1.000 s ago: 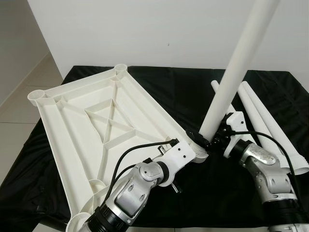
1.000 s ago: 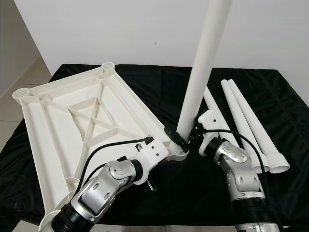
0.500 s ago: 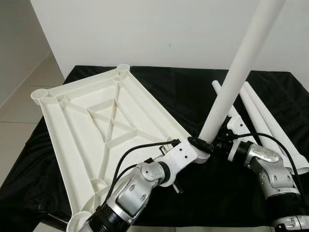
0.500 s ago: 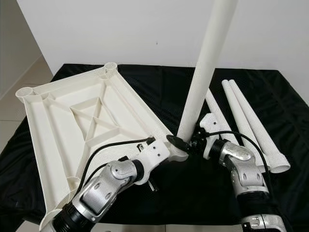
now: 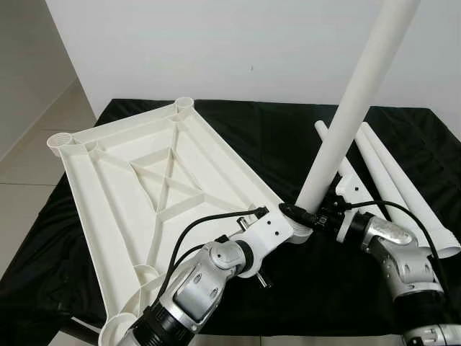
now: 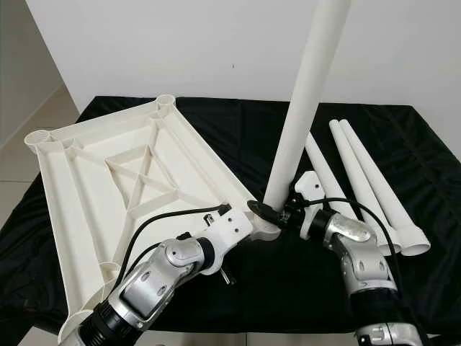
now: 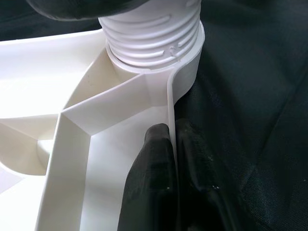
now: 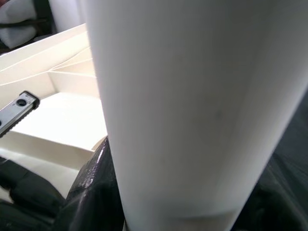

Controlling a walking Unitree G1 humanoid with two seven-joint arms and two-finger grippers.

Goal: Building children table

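A white ribbed plastic tabletop (image 5: pixel 144 194) lies upside down on the black cloth (image 5: pixel 274 137) covering the desk. The left gripper (image 7: pixel 169 159) pinches the tabletop's thin rim wall just beside the threaded corner socket (image 7: pixel 154 36). The right gripper (image 5: pixel 311 215) is clamped around the base of a long white plastic leg tube (image 5: pixel 349 108), which stands tilted in that socket. Three spare white leg tubes (image 5: pixel 392 180) lie together on the cloth to the right.
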